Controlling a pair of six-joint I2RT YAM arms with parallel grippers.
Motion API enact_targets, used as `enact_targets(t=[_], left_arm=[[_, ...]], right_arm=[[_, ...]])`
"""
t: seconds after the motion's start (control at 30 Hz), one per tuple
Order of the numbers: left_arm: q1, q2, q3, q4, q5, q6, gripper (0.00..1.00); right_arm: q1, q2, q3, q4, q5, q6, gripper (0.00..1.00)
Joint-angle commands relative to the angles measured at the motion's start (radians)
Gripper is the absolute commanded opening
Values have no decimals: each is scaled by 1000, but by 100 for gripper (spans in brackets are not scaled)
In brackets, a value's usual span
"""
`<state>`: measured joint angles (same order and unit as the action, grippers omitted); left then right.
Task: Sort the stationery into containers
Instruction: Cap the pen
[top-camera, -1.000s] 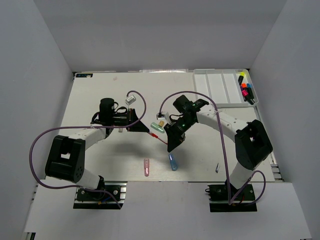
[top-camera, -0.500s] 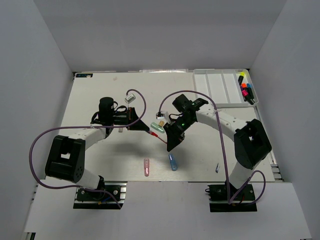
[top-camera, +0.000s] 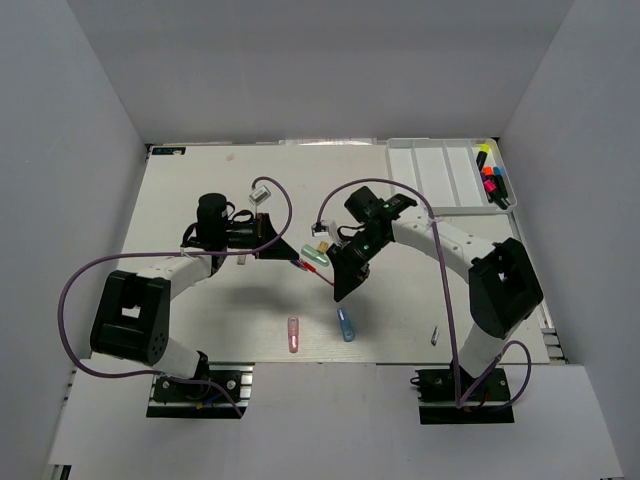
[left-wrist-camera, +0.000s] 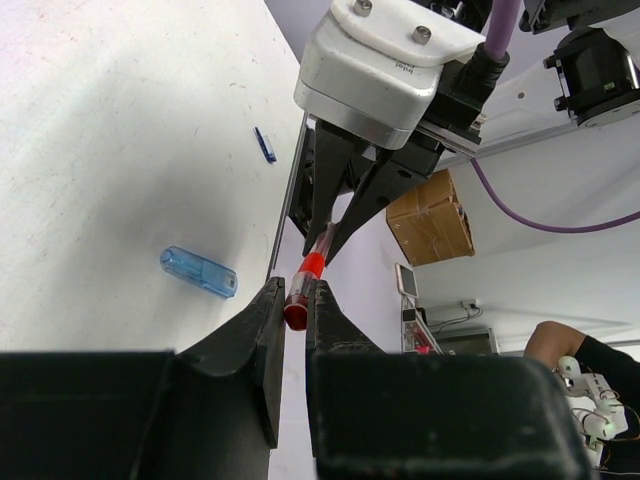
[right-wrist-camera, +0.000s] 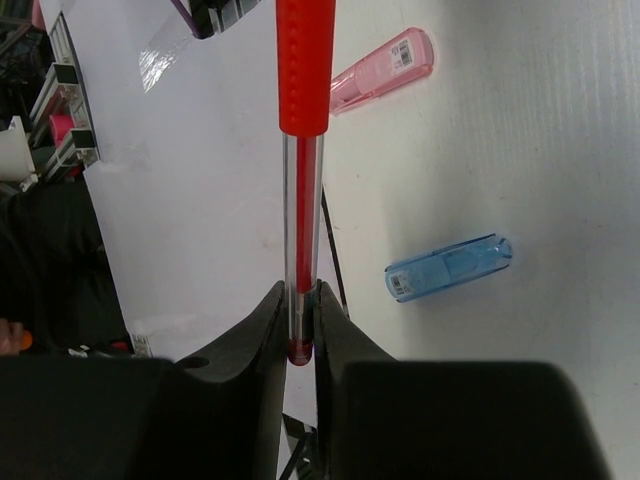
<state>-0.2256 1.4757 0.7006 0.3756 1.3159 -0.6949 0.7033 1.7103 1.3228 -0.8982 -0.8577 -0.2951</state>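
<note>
A red pen (top-camera: 317, 277) hangs in the air over the table's middle, held at both ends. My left gripper (top-camera: 294, 263) is shut on one red end of the pen (left-wrist-camera: 300, 292). My right gripper (top-camera: 338, 289) is shut on the clear barrel end of the pen (right-wrist-camera: 303, 120). In the left wrist view the right gripper's fingers (left-wrist-camera: 345, 195) pinch the pen's far end. A pink capsule piece (top-camera: 293, 334), a blue capsule piece (top-camera: 346, 323) and a green one (top-camera: 314, 257) lie on the table. The white divided tray (top-camera: 430, 170) stands at the back right, with several highlighters (top-camera: 490, 176) in its right compartment.
A small blue pen cap (top-camera: 434, 336) lies near the front edge on the right. The blue capsule (right-wrist-camera: 450, 268) and the pink capsule (right-wrist-camera: 382, 73) lie below the held pen. Purple cables loop off both arms. White walls enclose the table.
The right gripper has edged slightly toward the left one. Both grippers still hold the red pen.
</note>
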Motion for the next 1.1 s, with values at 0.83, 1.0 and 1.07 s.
enact_targets(t=[0.83, 1.0, 1.07], left_arm=[[-132, -5, -24, -44, 45, 21, 0], [-141, -5, -24, -43, 46, 23, 0], [-141, -5, -24, -43, 45, 23, 0]], right_arm=[[15, 8, 177, 390, -155, 47, 0], [15, 15, 199, 397, -152, 56, 0], [13, 18, 204, 407, -150, 62, 0]])
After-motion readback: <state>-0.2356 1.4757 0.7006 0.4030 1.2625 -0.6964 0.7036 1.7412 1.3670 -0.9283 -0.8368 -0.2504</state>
